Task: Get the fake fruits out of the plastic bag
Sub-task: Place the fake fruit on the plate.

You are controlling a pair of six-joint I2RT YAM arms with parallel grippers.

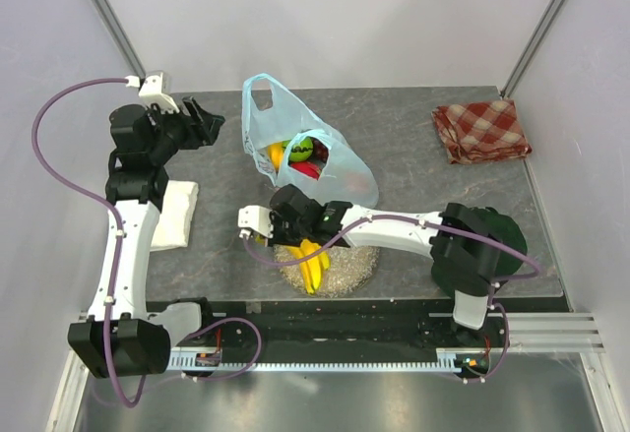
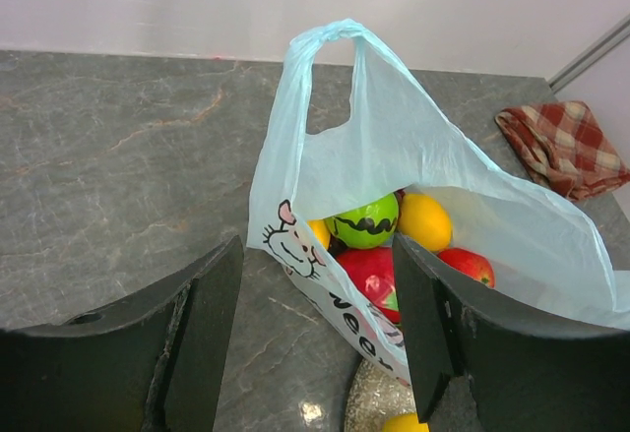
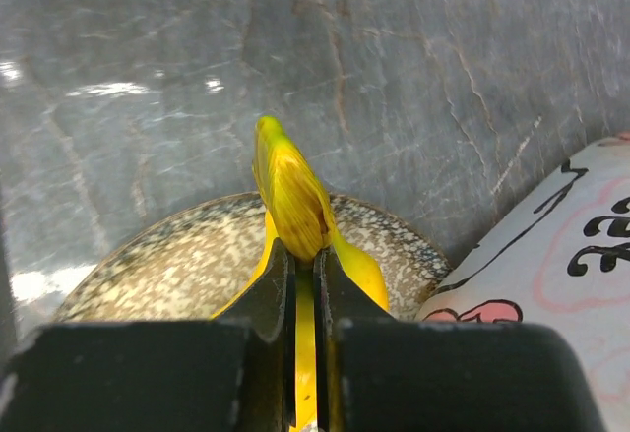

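1. The left gripper hangs over the grey table. We see its fingers spread wide, with nothing held between them
2. A white pad lies on the table behind these fingers, beside the left arm
3. The plastic bag lies just ahead of the left fingertips. Its mouth opens toward them and one handle loop stands upright
4. The remaining fake fruits sit in the bag's mouth, framed between the left fingertips. We identify a green fruit with dark marks, an orange-yellow fruit to its right, a red fruit below, and a red apple at the right-hand finger
5. The right gripper has its fingers pressed together on the banana bunch, pinching it. The bunch projects forward past the fingertips, outside the bag
6. A speckled plate lies under the right fingertips and the bunch. We cannot tell whether the bunch touches it
7. The bag's printed side lies just right of the right fingers
8. A red checkered cloth lies far right, well apart from both grippers
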